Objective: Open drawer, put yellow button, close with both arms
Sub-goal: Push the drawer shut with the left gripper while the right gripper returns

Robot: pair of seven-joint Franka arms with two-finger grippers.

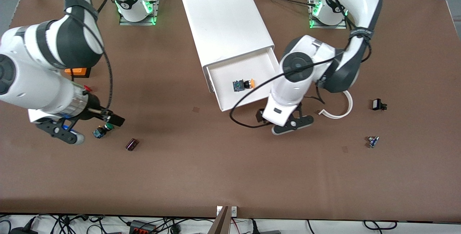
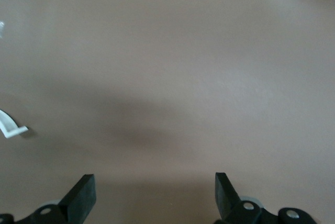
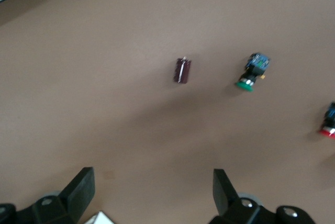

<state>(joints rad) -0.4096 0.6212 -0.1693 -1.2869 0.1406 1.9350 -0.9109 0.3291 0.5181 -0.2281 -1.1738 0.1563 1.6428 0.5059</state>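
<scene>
Two grippers you see spread and empty | left gripper (image 2: pixel 152 195) over bare table (image 1: pixel 223 176) by the drawer's (image 1: pixel 227 99) front | right gripper (image 3: pixel 152 195) over table near green button (image 3: pixel 252 71) | yellow button (image 1: pixel 243 84) lies in the pulled-out drawer

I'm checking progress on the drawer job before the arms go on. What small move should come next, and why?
Probably bring the left pincer up to the open drawer front to begin pushing it shut. The yellow button already lies in the drawer, and both pincers are open and empty: the left is just off the drawer's front corner, the right pincer is over the table near the green-capped button.
</scene>
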